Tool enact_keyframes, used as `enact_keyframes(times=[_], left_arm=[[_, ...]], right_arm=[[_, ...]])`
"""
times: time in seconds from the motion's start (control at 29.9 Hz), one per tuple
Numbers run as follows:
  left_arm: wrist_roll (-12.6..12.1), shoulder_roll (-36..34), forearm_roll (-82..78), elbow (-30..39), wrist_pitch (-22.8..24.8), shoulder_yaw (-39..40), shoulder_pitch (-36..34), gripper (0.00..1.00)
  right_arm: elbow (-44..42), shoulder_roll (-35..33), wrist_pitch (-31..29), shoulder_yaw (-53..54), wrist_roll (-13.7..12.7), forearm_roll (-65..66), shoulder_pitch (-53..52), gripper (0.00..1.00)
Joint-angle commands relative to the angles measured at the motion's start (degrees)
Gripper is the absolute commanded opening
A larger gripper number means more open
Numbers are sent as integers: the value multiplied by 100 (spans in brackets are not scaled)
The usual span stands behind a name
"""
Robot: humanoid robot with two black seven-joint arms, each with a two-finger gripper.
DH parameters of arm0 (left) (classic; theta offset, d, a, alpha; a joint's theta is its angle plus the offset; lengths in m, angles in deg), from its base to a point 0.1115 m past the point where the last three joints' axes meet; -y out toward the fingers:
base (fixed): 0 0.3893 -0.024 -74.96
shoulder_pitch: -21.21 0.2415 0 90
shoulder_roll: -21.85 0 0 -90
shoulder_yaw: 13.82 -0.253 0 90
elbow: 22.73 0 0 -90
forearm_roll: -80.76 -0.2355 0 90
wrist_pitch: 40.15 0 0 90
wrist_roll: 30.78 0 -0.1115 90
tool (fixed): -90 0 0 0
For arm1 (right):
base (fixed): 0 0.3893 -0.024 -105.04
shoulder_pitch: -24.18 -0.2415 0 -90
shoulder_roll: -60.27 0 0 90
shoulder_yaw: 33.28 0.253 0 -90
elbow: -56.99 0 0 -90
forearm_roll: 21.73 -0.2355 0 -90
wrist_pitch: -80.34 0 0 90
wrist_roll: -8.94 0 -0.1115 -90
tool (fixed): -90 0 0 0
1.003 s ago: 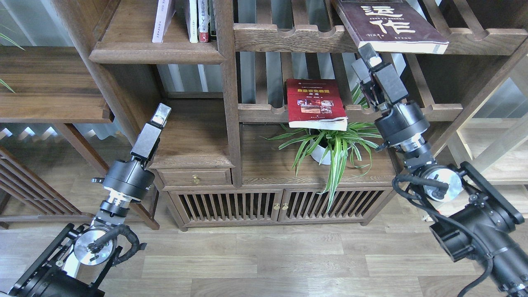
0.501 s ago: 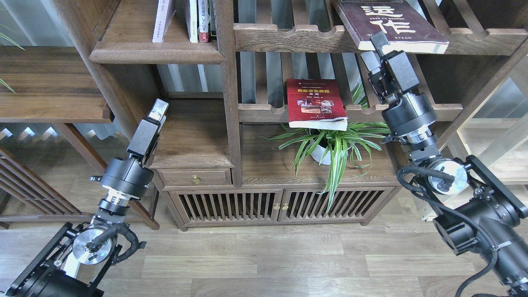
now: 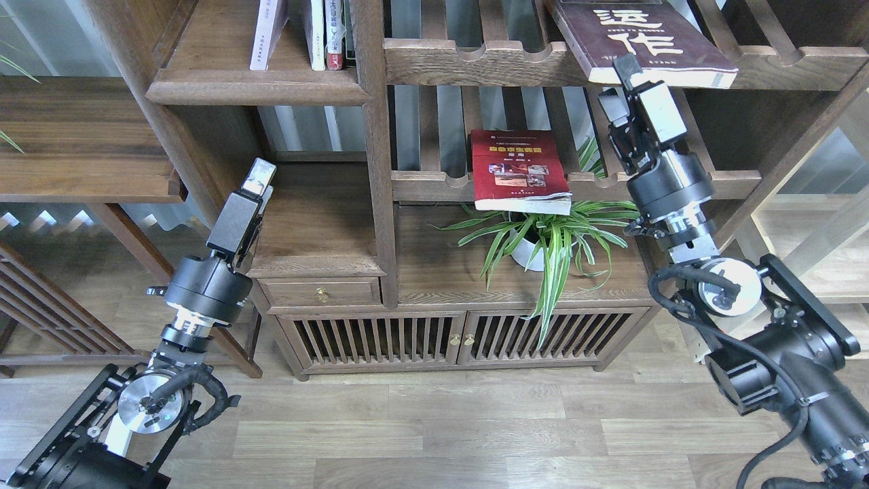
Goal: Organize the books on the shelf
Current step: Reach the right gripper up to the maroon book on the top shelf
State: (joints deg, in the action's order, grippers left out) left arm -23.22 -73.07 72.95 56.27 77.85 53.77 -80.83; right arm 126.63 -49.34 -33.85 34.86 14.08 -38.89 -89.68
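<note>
Right gripper (image 3: 626,78), jaws indistinct so grip unreadable, sat just under the front edge of the maroon book (image 3: 638,41) overhanging the upper slatted rack (image 3: 475,64); left gripper (image 3: 260,178) well apart.

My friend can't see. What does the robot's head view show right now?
The right gripper reaches up to the front edge of a maroon book lying on the top slatted rack. A red book lies on the rack below, above a potted plant. The left gripper points at the dark wooden bookcase.
</note>
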Motion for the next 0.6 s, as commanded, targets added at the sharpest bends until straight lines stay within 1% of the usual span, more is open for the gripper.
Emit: enact_keyframes(times=[0.0,0.23,0.47,0.57], left_arm=[[0,8,0,10,0,-1,0,98],[0,-18,0,168,0,-1,8,98],[-9,-27,0,177,0,-1,26,98],[-9,-27,0,177,0,-1,26,99]], right_arm=[[-248,2,28,76,4,-6,-223,99],[-670,89,204,138,4,-24,-443,99],[-706,142,239,138,-4,-15,-444,99],[-732,177,502,156,4,-24,-557,99]])
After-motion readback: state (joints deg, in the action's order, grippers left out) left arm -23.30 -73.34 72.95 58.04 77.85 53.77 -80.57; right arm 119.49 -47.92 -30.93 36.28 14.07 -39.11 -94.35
